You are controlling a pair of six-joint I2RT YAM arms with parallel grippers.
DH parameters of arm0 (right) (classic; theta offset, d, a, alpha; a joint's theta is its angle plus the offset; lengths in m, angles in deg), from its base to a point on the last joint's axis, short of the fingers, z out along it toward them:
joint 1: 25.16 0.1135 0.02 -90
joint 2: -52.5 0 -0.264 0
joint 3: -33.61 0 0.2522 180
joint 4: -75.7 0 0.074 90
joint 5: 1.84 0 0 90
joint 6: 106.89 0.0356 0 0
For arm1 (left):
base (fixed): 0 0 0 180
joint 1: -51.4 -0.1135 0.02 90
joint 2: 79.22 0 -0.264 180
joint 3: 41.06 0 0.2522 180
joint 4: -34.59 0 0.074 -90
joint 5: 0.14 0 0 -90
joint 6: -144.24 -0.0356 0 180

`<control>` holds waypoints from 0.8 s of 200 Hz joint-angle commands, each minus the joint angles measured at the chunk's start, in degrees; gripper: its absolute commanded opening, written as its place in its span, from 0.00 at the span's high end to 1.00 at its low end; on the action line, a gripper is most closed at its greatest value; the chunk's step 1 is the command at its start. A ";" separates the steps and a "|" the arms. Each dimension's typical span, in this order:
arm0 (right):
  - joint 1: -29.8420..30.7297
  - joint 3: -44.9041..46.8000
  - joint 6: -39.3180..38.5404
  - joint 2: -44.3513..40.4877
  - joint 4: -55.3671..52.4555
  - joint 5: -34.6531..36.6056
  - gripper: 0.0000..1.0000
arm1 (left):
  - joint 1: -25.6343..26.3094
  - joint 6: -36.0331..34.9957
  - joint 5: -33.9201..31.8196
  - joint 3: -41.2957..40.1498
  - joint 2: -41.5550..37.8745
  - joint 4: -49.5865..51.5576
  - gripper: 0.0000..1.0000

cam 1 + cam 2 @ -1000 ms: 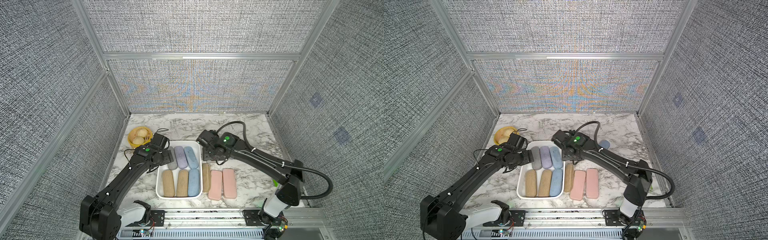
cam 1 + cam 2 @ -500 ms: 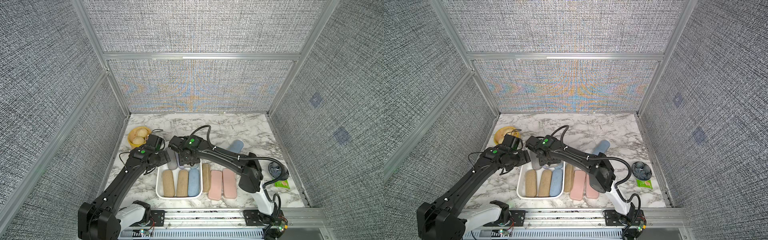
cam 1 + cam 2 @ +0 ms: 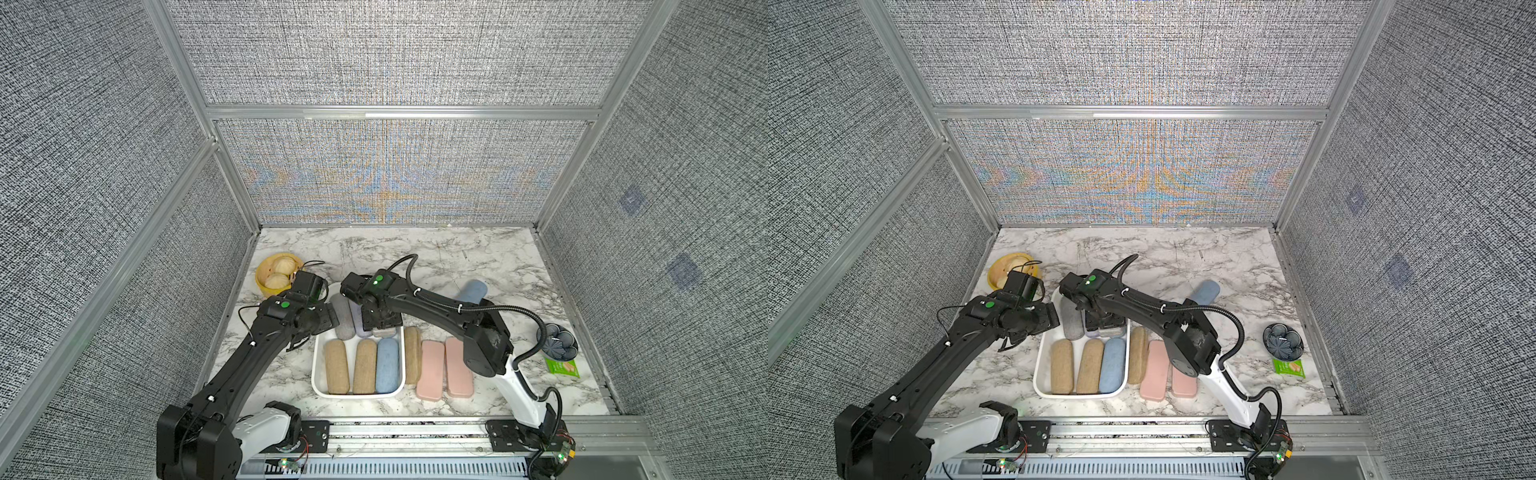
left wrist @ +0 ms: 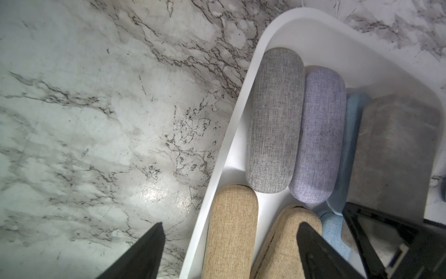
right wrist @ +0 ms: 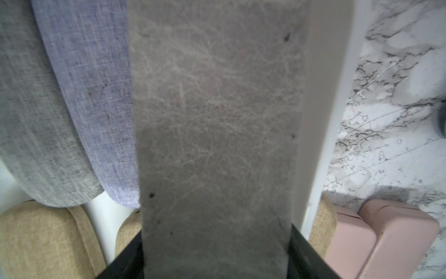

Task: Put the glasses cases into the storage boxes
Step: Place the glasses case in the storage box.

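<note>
The white storage box [image 3: 316, 374] holds a grey case [image 3: 343, 318], a lilac case [image 3: 358, 328], two tan cases [image 3: 336, 368] and a blue one [image 3: 387, 365]. My right gripper [image 3: 380, 322] is opening around the grey blocky case [image 5: 217, 120], low over the box's back right part, above a light blue case [image 4: 354, 125]. At the box's left rim [image 4: 226, 149] my left gripper [image 4: 230, 225] hangs open and empty. Outside the box lie a tan case [image 3: 412, 353], two pink cases [image 3: 431, 370] and a blue case [image 3: 471, 291].
A yellow basket of buns [image 3: 277, 270] stands at the back left, close behind my left wrist. A dark blue bowl [image 3: 557, 340] and a green packet [image 3: 562, 368] sit near the right wall. Grey walls close in three sides.
My right arm has swung left with the grey blocky case, from beside the box's back right corner to over its back row. The left gripper has barely moved at the left rim.
</note>
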 commanded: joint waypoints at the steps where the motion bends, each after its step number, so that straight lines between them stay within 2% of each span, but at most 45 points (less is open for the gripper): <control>1: -0.45 -0.43 -0.30 0.48 0.51 -0.32 0.32 | -0.13 -0.18 1.22 0.07 0.27 -0.91 0.13; 51: -0.91 -2.28 -0.83 1.25 -0.68 0.15 0.24 | -0.13 -0.11 1.67 -0.02 0.63 -0.91 0.14; 94: -0.91 -3.67 -0.74 0.45 -2.77 1.57 0.22 | -0.13 -0.37 1.58 0.56 1.00 -0.65 0.14; 126: -0.43 -3.58 -0.91 -3.46 -3.94 3.76 0.20 | -0.13 -1.17 2.18 2.08 1.42 0.31 0.14; 160: -0.62 -1.29 -0.18 -10.01 -6.87 10.02 0.16 | -0.17 -2.65 4.45 4.10 1.01 0.43 0.14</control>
